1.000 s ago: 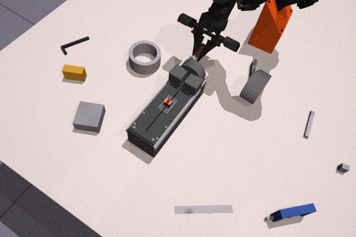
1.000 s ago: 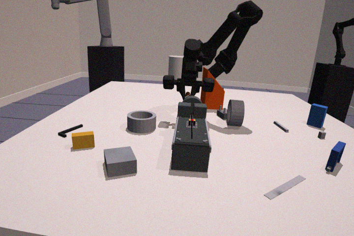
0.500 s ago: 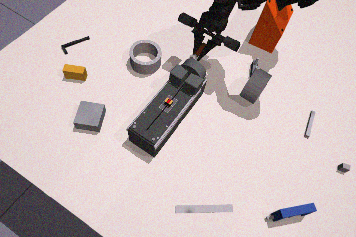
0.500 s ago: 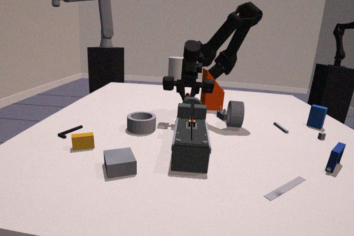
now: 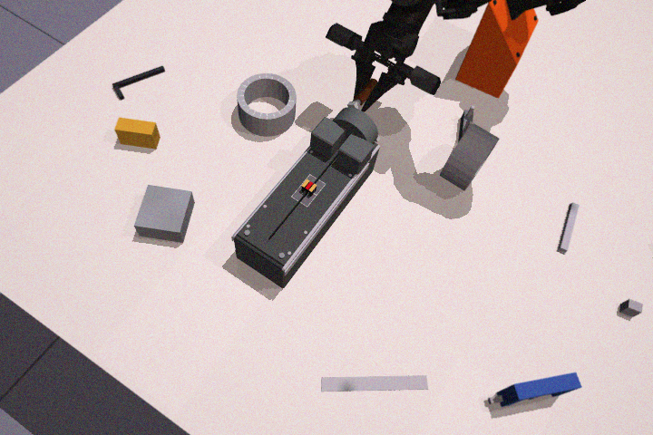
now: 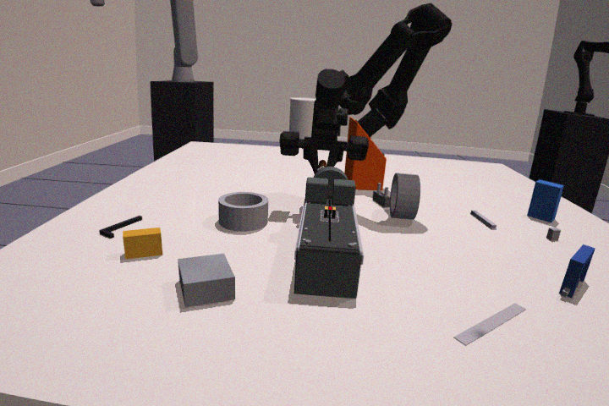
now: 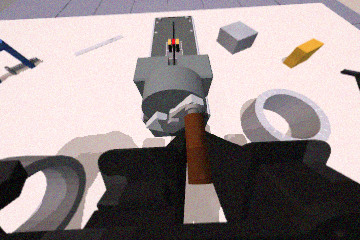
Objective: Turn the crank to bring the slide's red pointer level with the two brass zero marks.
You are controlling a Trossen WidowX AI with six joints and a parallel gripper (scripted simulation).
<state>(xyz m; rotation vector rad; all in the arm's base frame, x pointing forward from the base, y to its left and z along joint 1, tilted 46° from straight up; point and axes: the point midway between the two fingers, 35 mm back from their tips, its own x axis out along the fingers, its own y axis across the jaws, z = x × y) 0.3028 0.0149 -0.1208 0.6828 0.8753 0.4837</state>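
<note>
The dark grey machine (image 5: 312,215) (image 6: 326,270) (image 7: 160,37) has a slotted deck. Its small red pointer (image 5: 309,185) (image 6: 330,208) (image 7: 173,42) sits between two brass marks (image 7: 177,42) and looks level with them; a very small offset is too fine to tell. The pale crank arm (image 7: 185,106) is at the round housing on the machine's arm-side end. My gripper (image 5: 362,102) (image 6: 322,167) (image 7: 192,134) is shut on the brown crank handle (image 5: 366,90) (image 7: 197,155), which shows between the fingers. The fingers partly hide the handle in the top and exterior views.
A grey ring (image 5: 267,122) (image 6: 243,217) lies beside the housing, and an upright grey ring (image 5: 468,156) (image 6: 406,196) stands on its other side. An orange bracket (image 5: 483,66) (image 6: 366,169) stands behind. A grey block (image 5: 164,211) and a yellow block (image 5: 136,133) lie beyond the machine's side.
</note>
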